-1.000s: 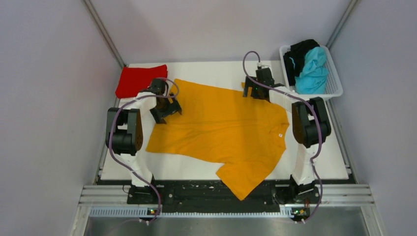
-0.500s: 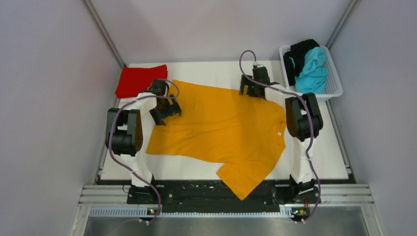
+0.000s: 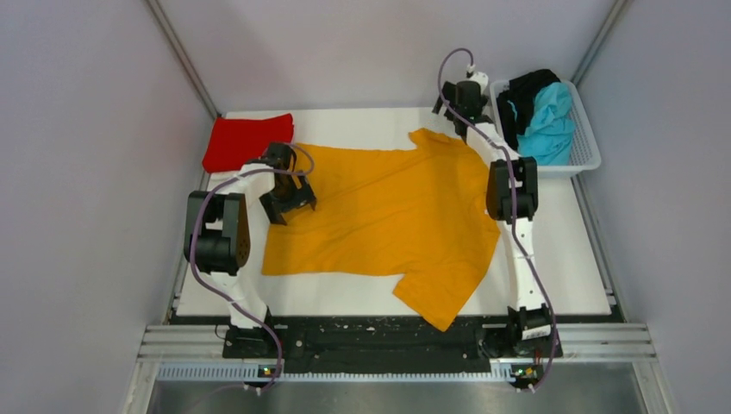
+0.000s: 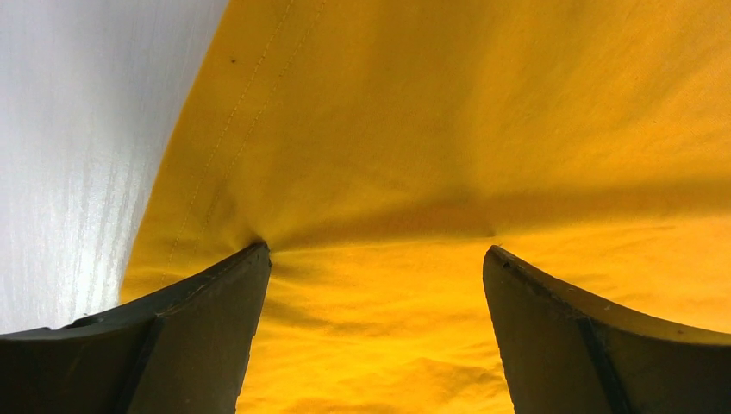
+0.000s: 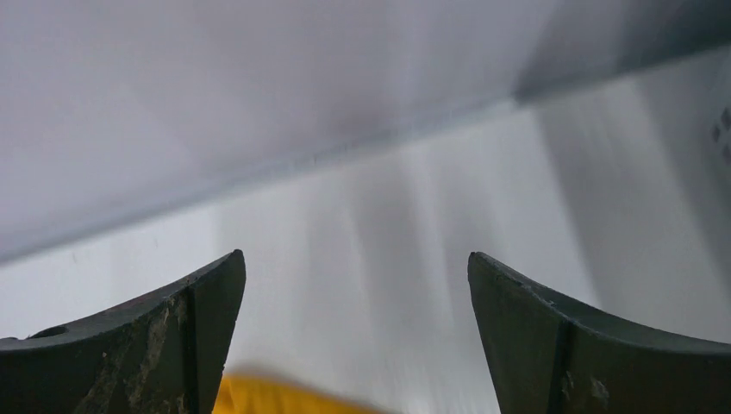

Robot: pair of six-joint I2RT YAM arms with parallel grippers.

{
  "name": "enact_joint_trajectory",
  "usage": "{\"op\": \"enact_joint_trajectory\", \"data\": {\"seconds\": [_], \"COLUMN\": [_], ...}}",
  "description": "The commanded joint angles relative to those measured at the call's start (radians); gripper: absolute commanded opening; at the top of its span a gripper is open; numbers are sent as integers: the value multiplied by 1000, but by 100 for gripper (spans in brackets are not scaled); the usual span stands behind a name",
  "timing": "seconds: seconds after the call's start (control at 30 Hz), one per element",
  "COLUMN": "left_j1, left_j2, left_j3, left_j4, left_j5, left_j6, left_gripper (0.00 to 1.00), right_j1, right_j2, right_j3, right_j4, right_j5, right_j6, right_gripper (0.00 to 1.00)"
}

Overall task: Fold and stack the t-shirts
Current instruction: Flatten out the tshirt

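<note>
Surface: white table [image 3: 362, 121] closed in by pale grey walls, both arms bolted at its near edge.
Left gripper [image 4: 375, 254]: fingers spread wide and clasping nothing. The tips rest on the yellow shirt [image 3: 388, 216] just inside its stitched hem, and the cloth puckers at the left tip.
Right gripper [image 5: 355, 259]: fingers just as wide with nothing between them, over bare table at the far edge. Only a blurred sliver of yellow shows below.
Yellow shirt: spread flat mid-table, hem towards the left arm, collar end towards the right. One sleeve points to the far edge — the other reaches over the near edge.
Red shirt [image 3: 246, 142]: folded at the far left corner, just beyond the left gripper.
Basket [image 3: 593, 157]: far right, holding a turquoise shirt [image 3: 547, 121] and a black shirt [image 3: 526, 90], both bunched.
Handling: light, limp cloth by the look of it. It should sag and crease from any pinch and drag rather than slide stiffly.
Where to hold: likely hem corners or shoulder seams — a doubled edge gives the fingers more to bite than a single layer mid-panel.
</note>
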Motion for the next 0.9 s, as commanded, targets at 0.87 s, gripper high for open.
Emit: {"op": "enact_joint_trajectory", "data": {"seconds": [0.87], "left_j1": [3], "left_j2": [-29], "left_j3": [75], "left_j4": [-93], "left_j5": [13], "left_j6": [60], "left_gripper": [99], "right_j1": [85], "right_j2": [-164], "right_j3": [-99], "right_j4": [-279], "right_j5": [-176], "right_j6": [-670], "right_gripper": [73]}}
